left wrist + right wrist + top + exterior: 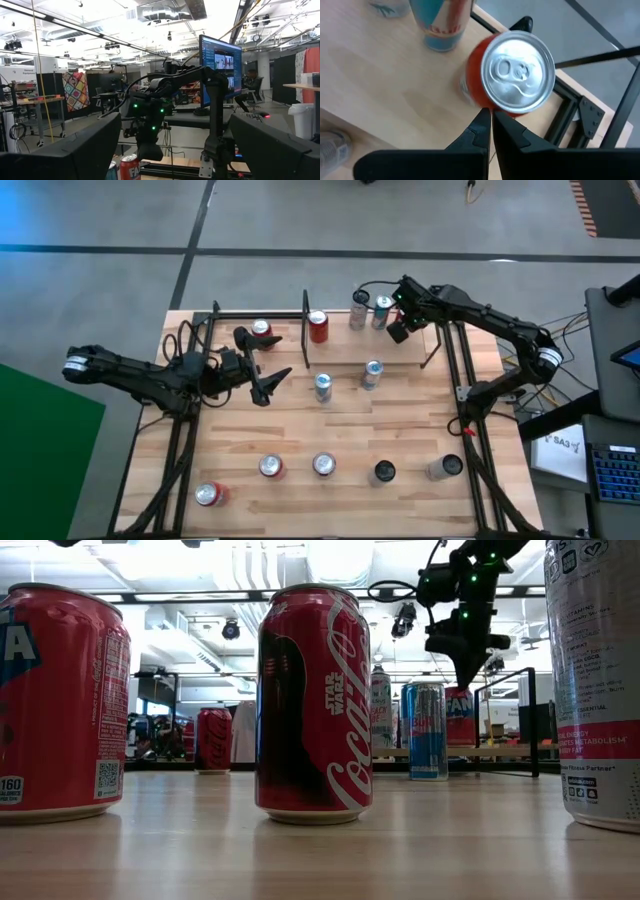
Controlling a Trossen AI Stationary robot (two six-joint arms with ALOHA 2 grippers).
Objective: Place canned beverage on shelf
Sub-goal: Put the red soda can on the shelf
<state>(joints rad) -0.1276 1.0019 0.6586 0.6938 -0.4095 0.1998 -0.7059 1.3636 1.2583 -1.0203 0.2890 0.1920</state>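
Red can [512,75] upright on shelf [380,95], right hand [491,120] closed, empty, above it; left hand [268,383] open over surface [330,435].

Black jointed arms, white wrist bands, green indicator lights, looping black cables.

The shelf [400,352] sits at the bench's [300,430] twelve-to-one o'clock edge. On the shelf, three cans stand along its far side; two more [347,381] stand on the bench just in front of it. The right hand [396,330] hangs above the shelf's far part. The left hand [268,385] is at nine o'clock. Five cans [325,468] line the six o'clock edge.
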